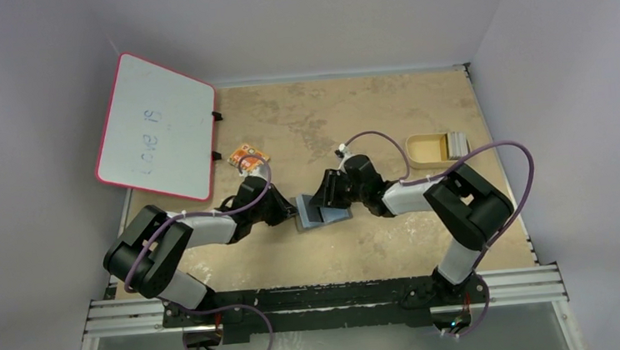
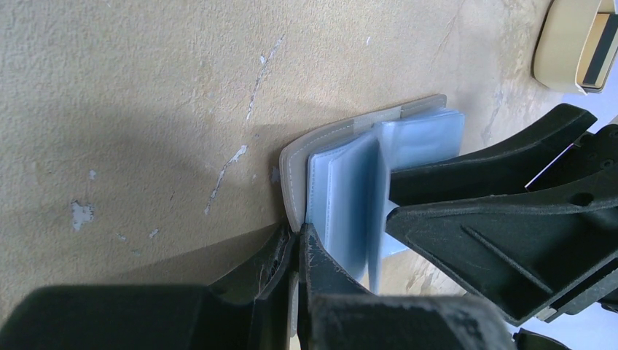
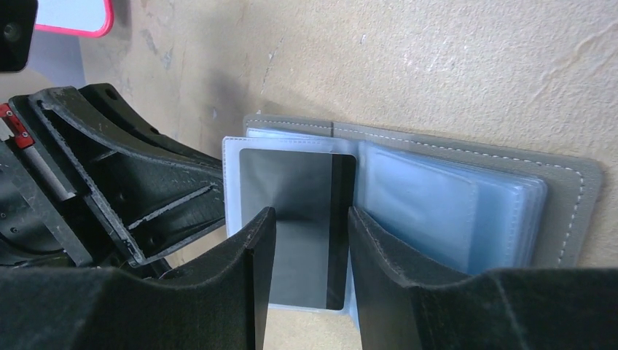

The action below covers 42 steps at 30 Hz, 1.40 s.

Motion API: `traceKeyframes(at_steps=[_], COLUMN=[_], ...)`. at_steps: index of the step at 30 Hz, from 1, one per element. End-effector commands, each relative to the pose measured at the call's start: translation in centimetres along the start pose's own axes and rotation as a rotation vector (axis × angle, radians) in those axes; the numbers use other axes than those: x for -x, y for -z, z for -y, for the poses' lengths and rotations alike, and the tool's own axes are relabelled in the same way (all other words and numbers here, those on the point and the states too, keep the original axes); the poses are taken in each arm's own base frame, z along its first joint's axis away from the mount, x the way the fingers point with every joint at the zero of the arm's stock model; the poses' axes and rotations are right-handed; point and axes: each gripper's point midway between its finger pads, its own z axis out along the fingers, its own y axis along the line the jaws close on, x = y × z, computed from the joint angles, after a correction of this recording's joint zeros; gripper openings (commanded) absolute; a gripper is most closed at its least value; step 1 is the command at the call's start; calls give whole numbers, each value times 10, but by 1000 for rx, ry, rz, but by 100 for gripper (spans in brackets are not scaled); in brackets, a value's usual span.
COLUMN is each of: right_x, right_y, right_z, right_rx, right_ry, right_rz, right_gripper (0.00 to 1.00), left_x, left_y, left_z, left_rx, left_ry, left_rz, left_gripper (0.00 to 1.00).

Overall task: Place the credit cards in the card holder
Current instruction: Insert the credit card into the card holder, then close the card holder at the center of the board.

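The card holder (image 1: 324, 216) lies open mid-table, grey outside with light blue sleeves (image 2: 350, 182). My left gripper (image 2: 297, 244) is shut on the edge of its grey cover (image 2: 295, 164), seen at the holder's left side from above (image 1: 291, 210). My right gripper (image 3: 310, 219) is open just over the holder (image 1: 325, 192). One grey-silver card with a dark stripe (image 3: 299, 182) sits in a raised sleeve between and beyond its fingers. The rest of the credit cards (image 1: 457, 144) stand in the tan tray, and they also show in the left wrist view (image 2: 599, 51).
The tan oblong tray (image 1: 426, 147) sits at the right back of the table. A whiteboard with a pink frame (image 1: 155, 127) leans at the back left. A small orange packet (image 1: 248, 157) lies beside it, just behind my left arm.
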Motion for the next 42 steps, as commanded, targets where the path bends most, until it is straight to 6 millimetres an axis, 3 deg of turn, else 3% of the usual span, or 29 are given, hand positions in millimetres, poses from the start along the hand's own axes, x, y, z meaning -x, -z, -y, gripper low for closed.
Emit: traceKeyframes(at_steps=[1, 10, 14, 21, 30, 42], right_x=[-2, 10, 3, 34, 41, 38], right_y=[-2, 14, 20, 42, 71, 68], right_z=[-12, -33, -38, -13, 36, 49], right_rx=[21, 67, 83, -163, -466, -510], right_ry=[14, 44, 59, 187, 274, 313], right_rz=[-11, 30, -18, 59, 54, 21], right_gripper=[44, 41, 42, 47, 58, 50], left_x=[-19, -18, -15, -2, 1, 0], left_y=[1, 2, 5, 16, 20, 21], left_z=[-32, -31, -27, -13, 7, 21], left_rx=[126, 122, 120, 116, 54, -5], left_ry=[-12, -14, -24, -53, -37, -19], left_rz=[-57, -55, -51, -21, -27, -38], left_gripper=[0, 0, 2, 15, 24, 29])
